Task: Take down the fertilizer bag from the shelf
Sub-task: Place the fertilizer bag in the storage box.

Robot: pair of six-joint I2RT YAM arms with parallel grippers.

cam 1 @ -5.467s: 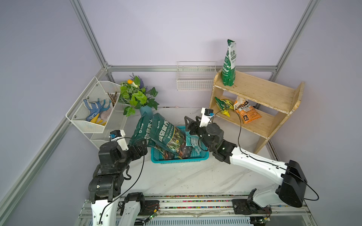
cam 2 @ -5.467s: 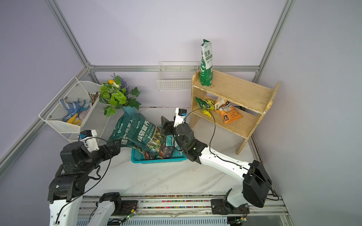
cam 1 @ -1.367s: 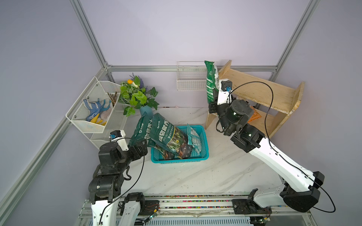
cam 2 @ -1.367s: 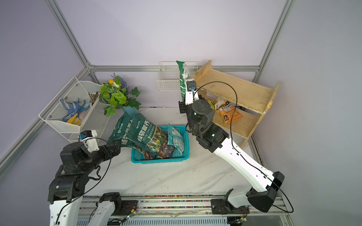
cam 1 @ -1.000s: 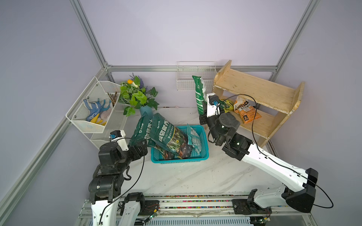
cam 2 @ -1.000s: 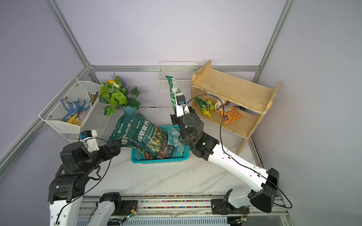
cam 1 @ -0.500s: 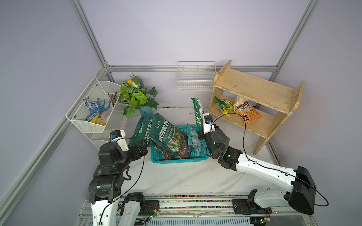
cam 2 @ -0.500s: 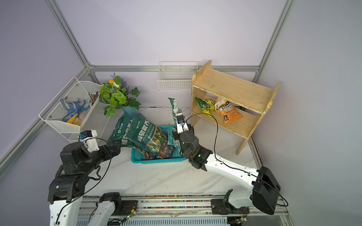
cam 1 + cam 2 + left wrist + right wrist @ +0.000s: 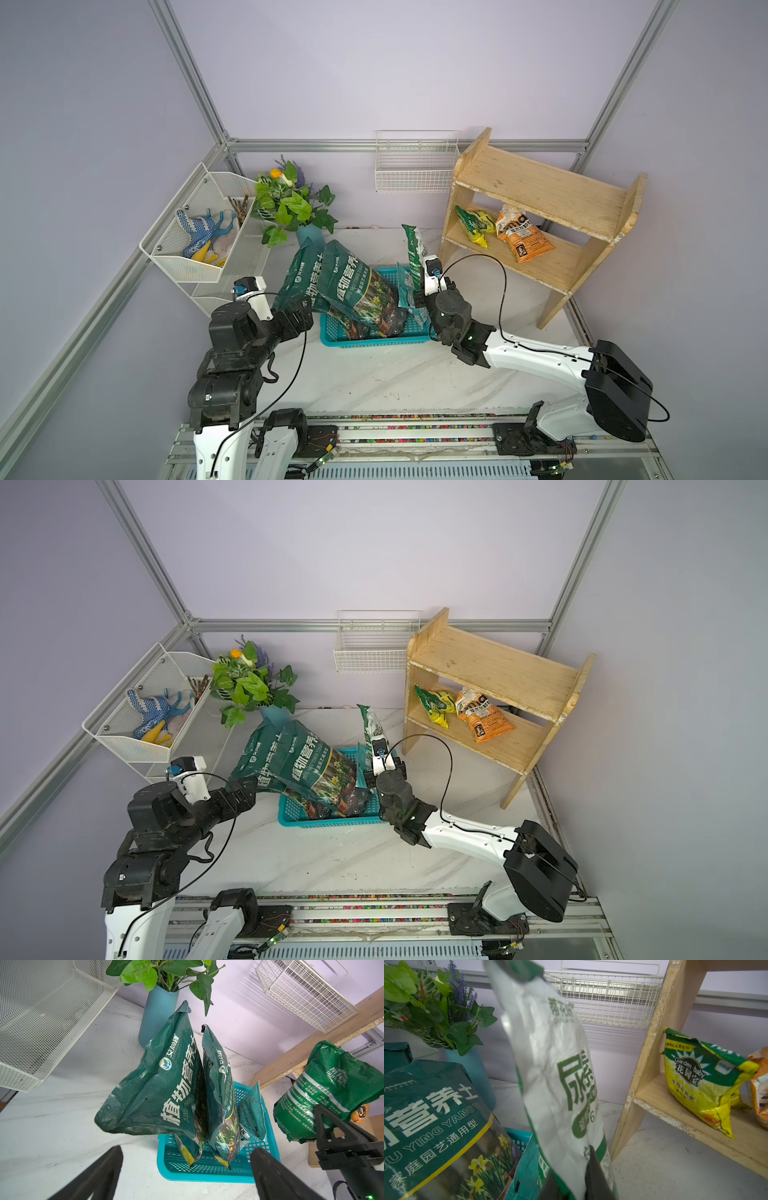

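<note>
The fertilizer bag [image 9: 414,249], green and white, stands nearly upright and clear of the shelf [image 9: 540,195], just beside the shelf's near side panel and above the end of the teal basket [image 9: 374,341] that faces it; whether its bottom rests on anything cannot be told. The right gripper [image 9: 571,1178] pinches the bag's lower part, a black finger pressed to each face; the bag's top leans slightly towards the back wall. On the shelf's lower tier lie a yellow-green fertilizer packet [image 9: 473,224] and an orange packet [image 9: 523,241], side by side and touching. In the basket two large dark green soil bags [image 9: 345,286] lean out over its far end towards the blue vase [image 9: 309,235] of green leaves; a smaller teal packet [image 9: 252,1118] stands between them and the held bag. The left gripper [image 9: 185,1167] hangs near the soil bags with its fingers spread wide, holding nothing, the basket's near rim between them in the left wrist view.
</note>
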